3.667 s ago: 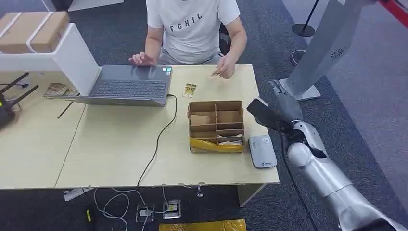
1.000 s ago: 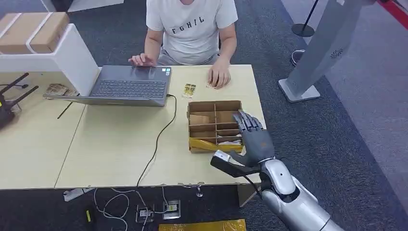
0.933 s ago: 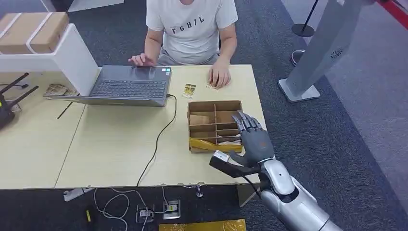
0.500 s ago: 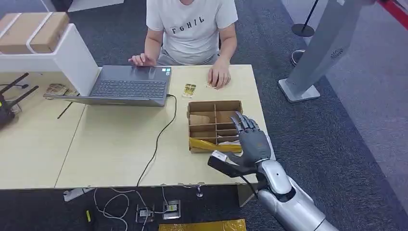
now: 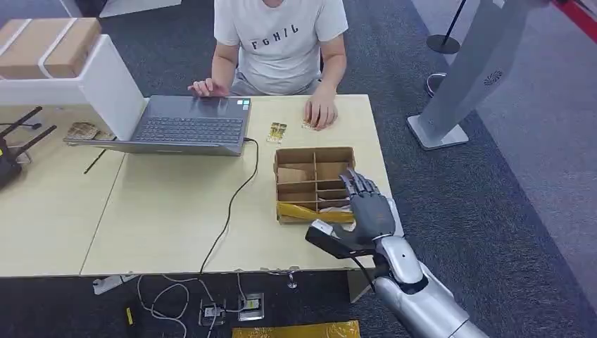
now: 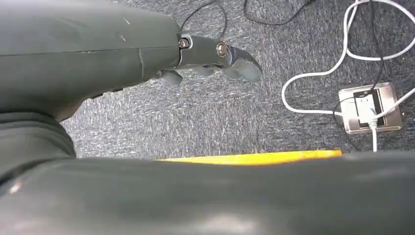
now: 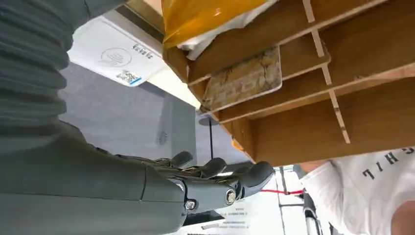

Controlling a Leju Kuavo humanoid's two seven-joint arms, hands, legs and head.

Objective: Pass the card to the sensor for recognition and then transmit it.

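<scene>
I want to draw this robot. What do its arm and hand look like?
The right arm is shiny silver and round like a tube, with a ball-shaped wrist and a thin black cable beside it. The right hand is dark grey, with darker jointed fingers and a thick grey thumb. Close up, the left hand is smooth grey too, with small silver screws at its fingers.

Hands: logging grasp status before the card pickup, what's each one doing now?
Left hand: holds nothing, fingers loosely apart, hanging above the floor.
Right hand: open, holds nothing, beside the divided cardboard box.
</scene>
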